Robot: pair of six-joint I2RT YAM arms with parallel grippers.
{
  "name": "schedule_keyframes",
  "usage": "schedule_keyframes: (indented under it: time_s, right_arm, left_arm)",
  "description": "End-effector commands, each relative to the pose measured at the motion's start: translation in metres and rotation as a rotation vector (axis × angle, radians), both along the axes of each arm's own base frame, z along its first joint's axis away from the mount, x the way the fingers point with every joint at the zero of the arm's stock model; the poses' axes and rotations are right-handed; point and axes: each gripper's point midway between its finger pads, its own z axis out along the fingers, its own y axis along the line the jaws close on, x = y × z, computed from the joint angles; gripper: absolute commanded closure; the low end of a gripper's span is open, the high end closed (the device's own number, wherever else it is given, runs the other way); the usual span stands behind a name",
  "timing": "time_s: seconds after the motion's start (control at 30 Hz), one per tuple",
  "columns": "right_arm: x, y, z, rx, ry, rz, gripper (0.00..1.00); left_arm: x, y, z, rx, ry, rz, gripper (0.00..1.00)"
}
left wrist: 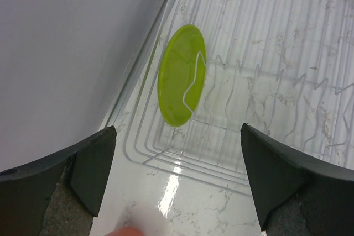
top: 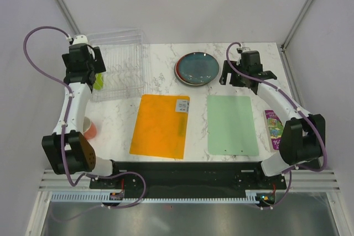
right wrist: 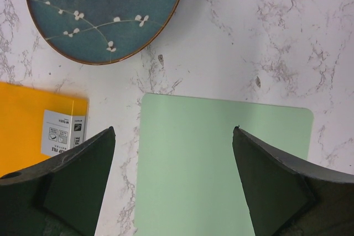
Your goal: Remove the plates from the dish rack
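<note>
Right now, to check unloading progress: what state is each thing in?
lime-green plate: upright in a rack slot
dish rack: one plate visible inside
teal-blue plate: flat on a red plate
left gripper: open, empty
right gripper: open, empty

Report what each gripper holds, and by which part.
Nothing is held. The left gripper is open, short of the lime-green round plate; the right gripper is open over the pale green rectangular mat.

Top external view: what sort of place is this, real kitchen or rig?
Likely a lab rig, not a kitchen: white booth walls, marble-look table with a clear dish rack and stacked plates.
</note>
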Motion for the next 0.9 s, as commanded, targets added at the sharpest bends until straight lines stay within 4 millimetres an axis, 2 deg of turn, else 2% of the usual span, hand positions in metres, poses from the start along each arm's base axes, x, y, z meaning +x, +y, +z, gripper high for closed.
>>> schedule_keyframes:
  time_s: [0.0,0.07,0.1,0.13,0.3,0.33,0.43,0.77,0.87]
  right_arm:
    - [0.008,0.002,-0.001,0.012,-0.035,-0.003,0.06]
    - [0.008,0.004,-0.006,0.02,-0.034,0.001,0.06]
    - [0.007,0.004,-0.009,0.022,-0.027,0.002,0.06]
    - [0.007,0.005,-0.012,0.025,-0.025,0.007,0.06]
    - [0.011,0.007,-0.024,0.017,-0.003,0.021,0.06]
    - [0.011,0.006,-0.027,0.016,0.002,0.021,0.06]
    - [0.01,0.008,-0.033,0.017,0.013,0.028,0.06]
    - [0.005,0.01,-0.056,0.03,0.047,0.033,0.06]
    - [0.005,0.01,-0.061,0.032,0.055,0.033,0.06]
  left_arm:
    - [0.015,0.013,-0.001,0.024,0.026,0.013,0.03]
    - [0.017,0.021,-0.01,0.039,0.063,0.051,0.05]
    - [0.021,0.022,-0.022,0.013,0.08,0.075,0.09]
    - [0.022,0.023,-0.025,0.012,0.088,0.083,0.11]
    - [0.031,0.028,-0.053,-0.025,0.136,0.11,0.15]
    - [0.034,0.029,-0.065,-0.036,0.158,0.111,0.16]
    - [0.038,0.03,-0.078,-0.062,0.176,0.124,0.17]
    - [0.05,0.044,-0.095,-0.056,0.207,0.164,0.2]
    - [0.051,0.049,-0.1,-0.058,0.212,0.175,0.26]
